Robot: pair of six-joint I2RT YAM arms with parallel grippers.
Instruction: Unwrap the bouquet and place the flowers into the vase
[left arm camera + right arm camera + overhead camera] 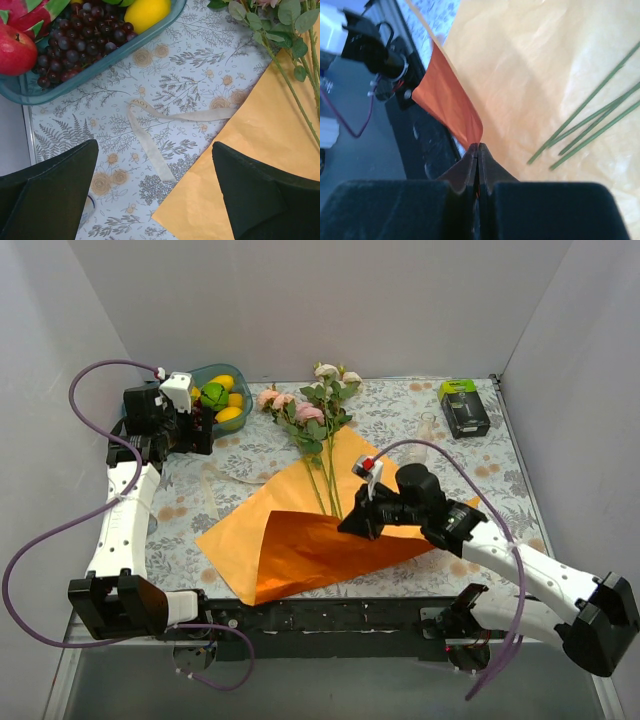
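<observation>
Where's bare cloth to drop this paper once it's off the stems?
Bare cloth lies on the right, between the box, the vase and the right arm. A smaller patch sits near-left, between the left arm and the paper. Crowded: flowers and paper mid-table, ribbon and bowl back-left.

Flowers (pixel 318 430) lie on the wrapper (pixel 300 545); bowl (pixel 205 369) back left, vase (pixel 427 432) and box (pixel 464 408) back right.

roses loose on opened paper

the orange paper wrapper (pixel 290 550) lies opened out, its near edge folded over. the roses (pixel 310 413) rest with stems on it, pink and cream blooms past its far edge. the untied cream ribbon (pixel 192 116) lies at its left edge, the clear glass vase (pixel 425 430) beyond its far right edge.
</observation>
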